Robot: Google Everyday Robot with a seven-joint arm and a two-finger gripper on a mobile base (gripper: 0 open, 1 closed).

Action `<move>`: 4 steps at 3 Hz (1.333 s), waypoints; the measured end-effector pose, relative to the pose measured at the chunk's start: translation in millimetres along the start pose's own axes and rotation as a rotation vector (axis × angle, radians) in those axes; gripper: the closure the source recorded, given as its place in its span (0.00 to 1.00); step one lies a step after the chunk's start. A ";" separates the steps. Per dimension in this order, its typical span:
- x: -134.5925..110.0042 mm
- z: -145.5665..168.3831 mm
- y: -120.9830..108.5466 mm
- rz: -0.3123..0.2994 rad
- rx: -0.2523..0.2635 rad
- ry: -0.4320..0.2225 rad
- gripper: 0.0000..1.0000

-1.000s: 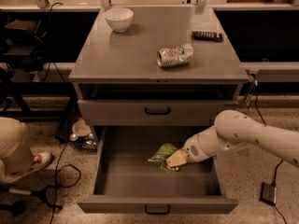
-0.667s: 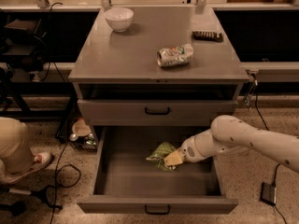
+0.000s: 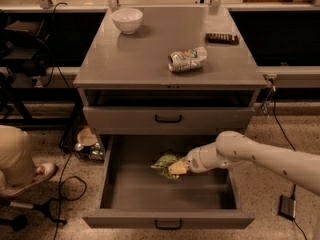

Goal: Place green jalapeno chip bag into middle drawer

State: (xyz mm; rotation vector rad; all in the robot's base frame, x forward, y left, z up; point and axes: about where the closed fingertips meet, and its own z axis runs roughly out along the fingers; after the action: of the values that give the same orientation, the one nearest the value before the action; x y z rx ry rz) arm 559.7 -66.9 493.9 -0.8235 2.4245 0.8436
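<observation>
The middle drawer [image 3: 115, 184] is pulled wide open below the table top, and its deep gray box shows. The green jalapeno chip bag [image 3: 163, 164] is inside the drawer near the middle, low over the drawer floor. My gripper [image 3: 176, 168] reaches in from the right on the white arm [image 3: 250, 156]. It is at the bag's right edge and is shut on it. The shallower drawer [image 3: 168, 118] above it is closed.
On the table top are a white bowl [image 3: 127, 20], a crumpled silvery-white can [image 3: 187, 59] and a dark bar [image 3: 222, 37]. A person's leg and shoe [image 3: 22, 164] are at the left, with cables on the floor. A small black box [image 3: 287, 206] lies at the right.
My gripper and the green bag have moved together to the left, further toward the middle of the open drawer. The drawer has not moved.
</observation>
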 end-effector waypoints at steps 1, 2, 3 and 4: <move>0.6 37.0 -9.0 -0.011 -0.014 0.001 0.86; 5.1 67.7 -15.8 0.005 -0.030 0.005 0.63; 11.6 84.5 -23.0 0.033 -0.033 0.009 0.41; 17.3 80.6 -31.0 0.068 -0.024 -0.015 0.08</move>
State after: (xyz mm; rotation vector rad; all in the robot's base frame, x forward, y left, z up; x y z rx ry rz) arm 584.1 -39.5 413.8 -0.7443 2.4463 0.9022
